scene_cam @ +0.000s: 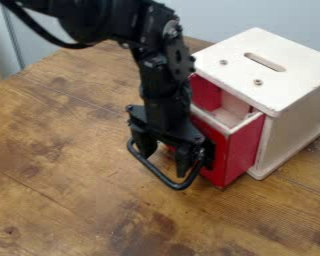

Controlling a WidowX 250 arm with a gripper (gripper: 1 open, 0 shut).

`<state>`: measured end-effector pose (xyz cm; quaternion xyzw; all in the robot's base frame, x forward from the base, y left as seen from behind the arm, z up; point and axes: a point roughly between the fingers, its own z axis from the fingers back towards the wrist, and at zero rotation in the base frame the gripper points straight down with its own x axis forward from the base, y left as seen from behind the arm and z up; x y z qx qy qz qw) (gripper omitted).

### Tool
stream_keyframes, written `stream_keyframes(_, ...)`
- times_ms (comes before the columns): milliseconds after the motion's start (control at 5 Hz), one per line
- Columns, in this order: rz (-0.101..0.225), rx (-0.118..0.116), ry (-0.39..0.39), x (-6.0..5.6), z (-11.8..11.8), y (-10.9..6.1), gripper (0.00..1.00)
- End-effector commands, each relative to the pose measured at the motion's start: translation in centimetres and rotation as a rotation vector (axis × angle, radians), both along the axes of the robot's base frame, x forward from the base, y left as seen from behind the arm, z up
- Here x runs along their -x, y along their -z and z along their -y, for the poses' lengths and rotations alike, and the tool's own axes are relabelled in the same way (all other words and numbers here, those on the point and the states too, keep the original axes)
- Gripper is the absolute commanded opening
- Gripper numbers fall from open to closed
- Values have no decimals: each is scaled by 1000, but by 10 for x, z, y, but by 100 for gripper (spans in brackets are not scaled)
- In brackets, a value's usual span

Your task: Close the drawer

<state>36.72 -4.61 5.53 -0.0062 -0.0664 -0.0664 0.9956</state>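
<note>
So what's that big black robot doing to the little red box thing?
The black robot arm has its claw down at the front of the red drawer, beside the black loop. The claw is open, so it doesn't seem to be gripping anything. It looks like it's pushing the drawer into the cream wooden box. The drawer isn't shut yet: you can still see some of its pale inside.
</note>
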Motion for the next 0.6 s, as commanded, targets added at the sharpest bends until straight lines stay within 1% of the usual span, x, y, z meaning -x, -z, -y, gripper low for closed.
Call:
stream_keyframes(0, -68, -10, 38, -5, 14, 23, 100)
stream_keyframes(400, -115, -24, 44, -14, 16, 37, 100)
